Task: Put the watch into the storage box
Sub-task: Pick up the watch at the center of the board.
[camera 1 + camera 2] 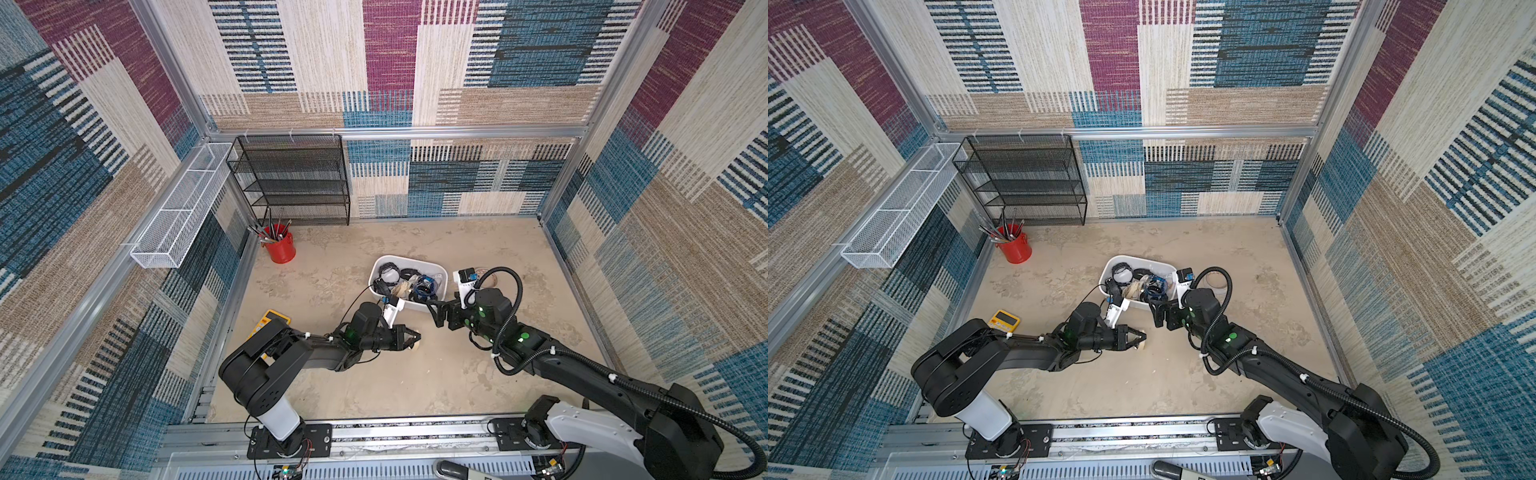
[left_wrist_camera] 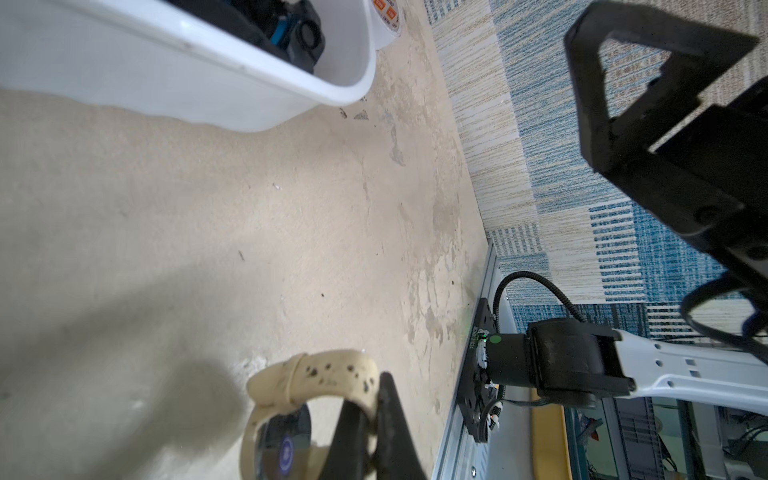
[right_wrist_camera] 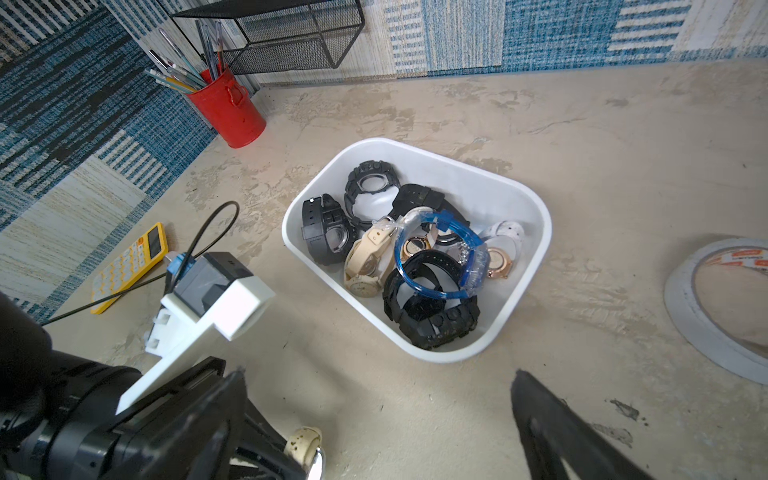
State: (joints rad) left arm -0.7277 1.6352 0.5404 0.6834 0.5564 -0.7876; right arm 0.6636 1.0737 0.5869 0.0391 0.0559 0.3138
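The left gripper (image 2: 370, 399) is pinched tight on the strap of a cream watch (image 2: 291, 386). Its two black fingers (image 2: 351, 440) press together over the speckled band, and the looped strap and dark round case stick out to one side. In both top views the left gripper (image 1: 413, 337) (image 1: 1140, 336) sits low over the floor on the robot's side of the storage box (image 1: 409, 258). The watch (image 1: 415, 344) is outside the box, near its front wall and apart from it. I cannot tell for sure whether the watch rests on the floor or hangs just above it.

The right gripper (image 3: 379, 376) stands wide with nothing between its fingers. In a top view the right gripper (image 1: 433, 315) hovers by the box's front right corner, close to the left gripper.

Inside the box (image 3: 457, 166) lies a pile of watches (image 3: 415, 257), some black, some cream, one with a clear blue band. A roll of tape (image 3: 678, 293) lies on the floor just to the right of the box. A yellow calculator (image 1: 272, 319) lies to the box's front left. A red cup (image 1: 279, 248) full of brushes stands to its left, and a black wire shelf (image 1: 291, 178) stands farther back on that side, against the wall.
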